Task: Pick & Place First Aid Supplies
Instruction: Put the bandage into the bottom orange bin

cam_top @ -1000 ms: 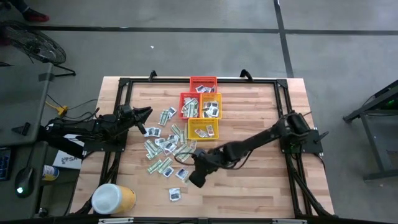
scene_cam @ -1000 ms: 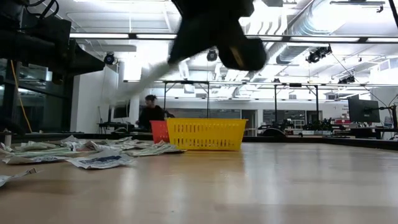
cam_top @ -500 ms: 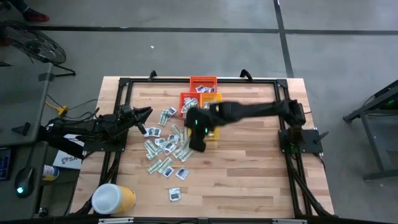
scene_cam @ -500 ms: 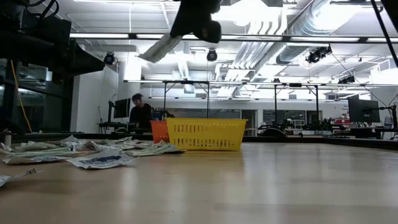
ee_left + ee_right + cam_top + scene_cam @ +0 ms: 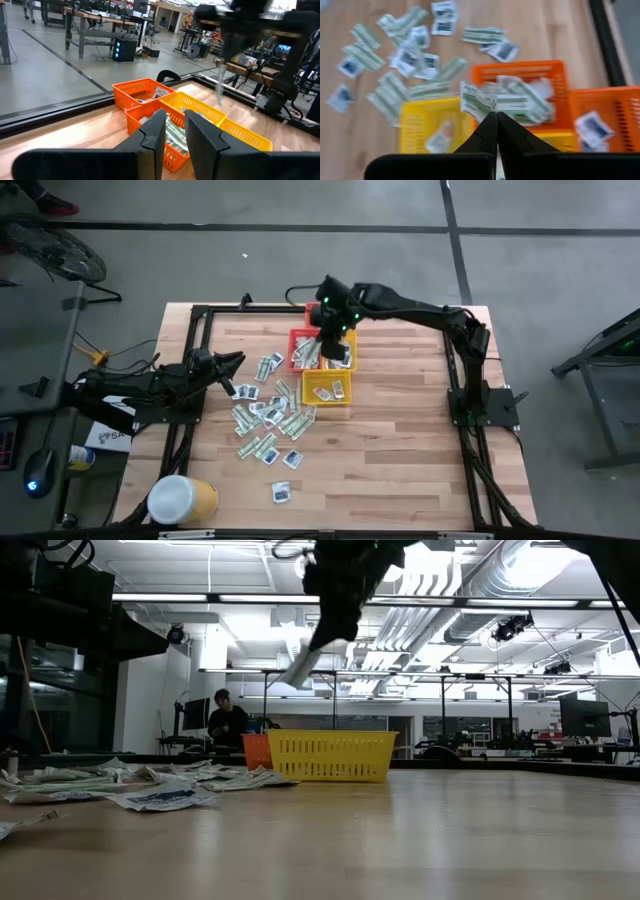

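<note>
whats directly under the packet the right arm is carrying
The right tool is shut on a green-and-white strip packet, high above the cluster of baskets. Below it lies the orange basket holding similar strips. That basket's floor is covered by its contents.

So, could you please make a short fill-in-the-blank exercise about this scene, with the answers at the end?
1. The right pincer holds a green-and-white ____ above the baskets.
2. Most loose packets lie on the wooden ____.
3. The left pincer is ____; nothing is between its fingers.
4. The basket nearest the loose packets is ____.

Answers: packet; table; open; yellow
</note>
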Motion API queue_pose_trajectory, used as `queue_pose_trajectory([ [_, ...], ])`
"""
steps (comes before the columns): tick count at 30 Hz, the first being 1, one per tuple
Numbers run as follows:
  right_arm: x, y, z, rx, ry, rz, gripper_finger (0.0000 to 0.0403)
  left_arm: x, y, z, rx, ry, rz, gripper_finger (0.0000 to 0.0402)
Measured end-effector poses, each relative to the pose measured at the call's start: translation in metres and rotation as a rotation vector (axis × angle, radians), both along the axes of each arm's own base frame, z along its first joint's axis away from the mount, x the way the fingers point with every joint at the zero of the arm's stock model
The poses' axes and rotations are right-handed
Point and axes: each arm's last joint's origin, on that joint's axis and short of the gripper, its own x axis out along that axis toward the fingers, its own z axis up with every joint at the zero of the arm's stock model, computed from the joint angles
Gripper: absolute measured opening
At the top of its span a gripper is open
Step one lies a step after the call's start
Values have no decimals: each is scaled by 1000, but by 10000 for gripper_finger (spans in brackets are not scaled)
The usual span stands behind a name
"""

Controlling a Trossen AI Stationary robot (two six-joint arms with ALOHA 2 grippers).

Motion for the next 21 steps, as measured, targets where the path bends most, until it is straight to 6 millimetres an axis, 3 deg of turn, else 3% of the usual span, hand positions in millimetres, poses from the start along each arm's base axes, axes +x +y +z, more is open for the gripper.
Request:
queue_pose_trajectory([
  [8, -10, -39, -41, -8, -64, 51, 0, 0, 0, 0, 0, 0, -1, 73],
  [21, -10, -43, -93, 63, -183, -26, 0, 0, 0, 0, 0, 0, -1, 73],
])
